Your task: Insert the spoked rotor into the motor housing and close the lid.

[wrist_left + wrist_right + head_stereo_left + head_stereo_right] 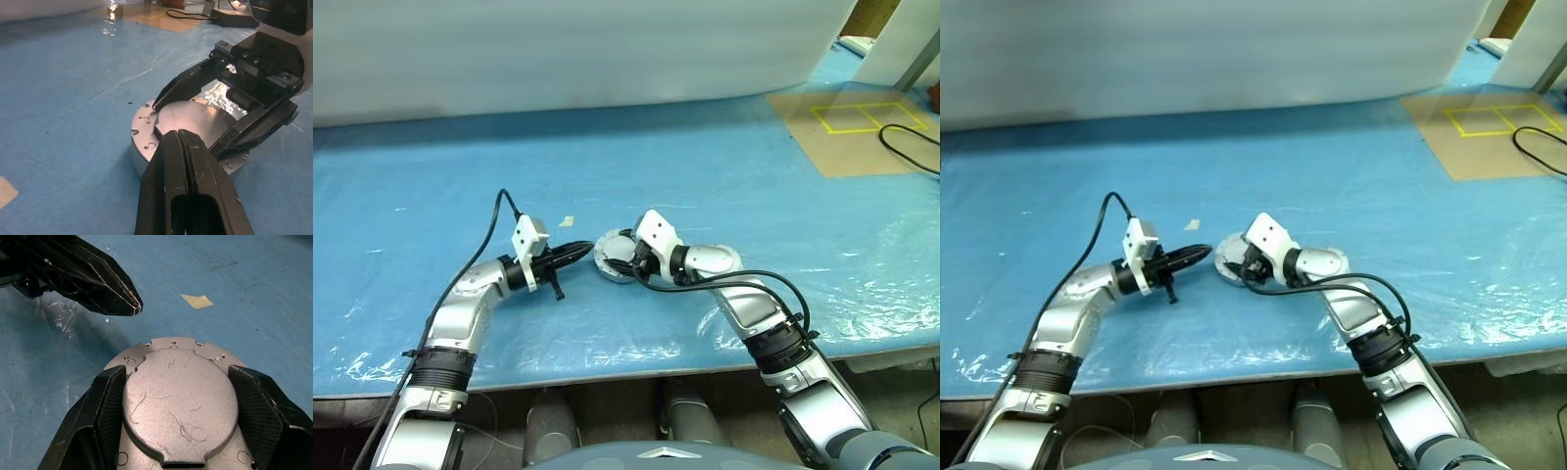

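Here, lid (180, 399) pinched by right end effector (178, 406), housing mostly hidden, left end effector (182, 147) pressed together nearby.

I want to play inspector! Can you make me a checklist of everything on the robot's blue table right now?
Surface: blue sheet over the table, wrinkled near the front edge.
Job's things: lid, plain grey face up, sits on the round silver housing. Rotor: nothing seen.
Clutter: small scrap of tape on the sheet.
Grippers: right gripper has a finger on each side of the lid's raised middle; left gripper shut, tip by the housing's edge.
Cables: black cable along the left arm, another looping by the right arm; a black cord far right.
Surroundings: brown board with yellow tape squares; white wall behind.
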